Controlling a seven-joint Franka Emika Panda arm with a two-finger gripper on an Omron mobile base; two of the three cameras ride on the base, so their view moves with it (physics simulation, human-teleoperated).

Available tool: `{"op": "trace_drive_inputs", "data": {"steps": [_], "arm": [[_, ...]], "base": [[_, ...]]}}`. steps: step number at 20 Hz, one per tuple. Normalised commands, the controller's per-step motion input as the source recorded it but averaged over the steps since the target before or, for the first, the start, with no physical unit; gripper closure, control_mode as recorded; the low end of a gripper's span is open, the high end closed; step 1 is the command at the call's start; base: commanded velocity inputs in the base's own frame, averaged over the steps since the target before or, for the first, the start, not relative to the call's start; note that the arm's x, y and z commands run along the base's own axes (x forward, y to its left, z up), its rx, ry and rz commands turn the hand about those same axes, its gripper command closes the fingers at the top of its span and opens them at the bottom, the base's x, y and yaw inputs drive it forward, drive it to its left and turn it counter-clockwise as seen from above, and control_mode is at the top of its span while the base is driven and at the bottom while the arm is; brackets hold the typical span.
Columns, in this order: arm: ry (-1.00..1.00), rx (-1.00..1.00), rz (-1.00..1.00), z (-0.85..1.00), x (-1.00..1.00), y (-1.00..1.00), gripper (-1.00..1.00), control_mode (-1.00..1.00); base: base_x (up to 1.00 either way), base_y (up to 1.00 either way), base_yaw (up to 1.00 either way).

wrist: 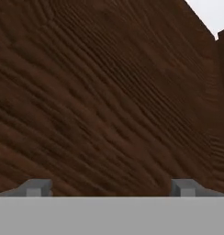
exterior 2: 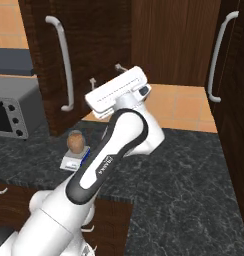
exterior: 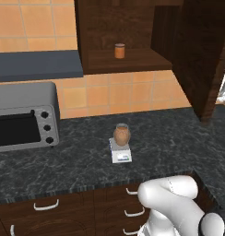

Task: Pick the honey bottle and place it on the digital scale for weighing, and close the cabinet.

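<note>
The honey bottle (exterior: 122, 134) is sitting upright on the digital scale (exterior: 121, 152). The cabinet (exterior: 197, 55) door is standing open w/ the gripper (wrist: 109, 188) facing its wood close up, fingers spread wide apart & holding nothing

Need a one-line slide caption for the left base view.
Honey bottle sits on the digital scale; cabinet door hangs open, orange jar on its shelf.

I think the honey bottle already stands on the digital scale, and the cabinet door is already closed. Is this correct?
Not quite. The honey bottle does stand on the digital scale, but the cabinet door is open: the left base view shows it swung out, with the shelf and a small orange jar exposed.
</note>
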Motion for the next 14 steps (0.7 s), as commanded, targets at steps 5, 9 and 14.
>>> {"op": "trace_drive_inputs", "data": {"steps": [5,9,14], "arm": [[0.05,-0.15,-0.13,0.14,0.20,1.00,-1.00,-1.00],[0.15,-0.19,-0.24,0.00,0.68,1.00,-1.00,-1.00],[0.14,-0.19,-0.30,0.00,0.82,0.83,-1.00,-1.00]], "base": [[0.00,0.00,0.00],[0.00,0.00,0.00],[0.00,0.00,0.00]]}}
